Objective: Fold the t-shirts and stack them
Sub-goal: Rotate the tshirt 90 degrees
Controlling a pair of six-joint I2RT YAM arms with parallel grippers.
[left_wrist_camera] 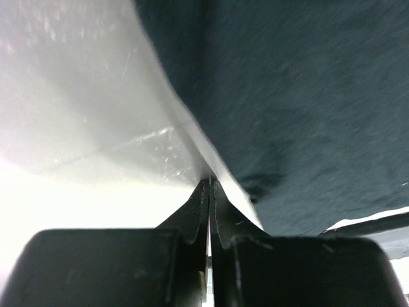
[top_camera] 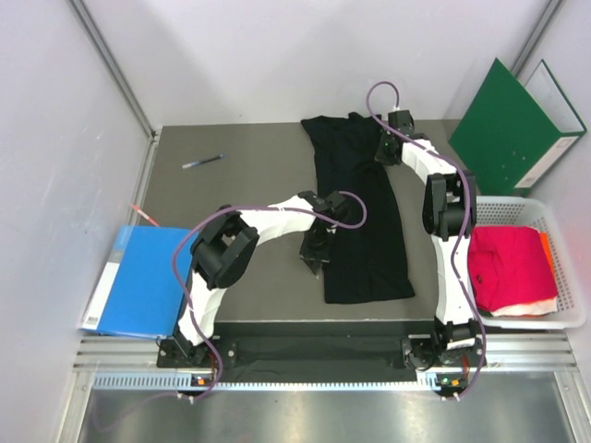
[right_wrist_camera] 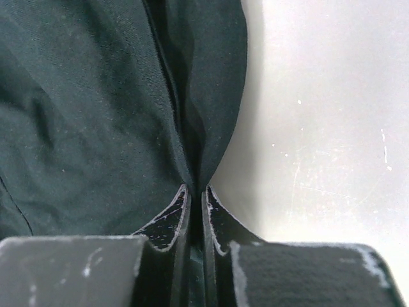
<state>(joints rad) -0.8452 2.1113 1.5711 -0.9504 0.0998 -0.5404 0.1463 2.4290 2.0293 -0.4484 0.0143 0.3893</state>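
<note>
A black t-shirt [top_camera: 365,212] lies lengthwise on the grey table [top_camera: 240,185], folded into a long strip. My right gripper [top_camera: 386,149] is at its far right part, shut on a pinched fold of the black cloth [right_wrist_camera: 96,115] that runs into the jaws. My left gripper [top_camera: 315,257] is at the strip's near left edge with its jaws shut; light shows through the thin slit between them, and the black cloth [left_wrist_camera: 300,96] lies just to the right, touching the right finger. A magenta-red t-shirt [top_camera: 508,266] lies folded in the basket, with white and orange cloth under it.
A white basket [top_camera: 554,221] stands at the right table edge. A green folder [top_camera: 510,125] leans at the back right. A blue folder [top_camera: 138,279] lies at the left edge, with a red pen [top_camera: 143,214] beside it. A dark pen [top_camera: 201,161] lies at the back left.
</note>
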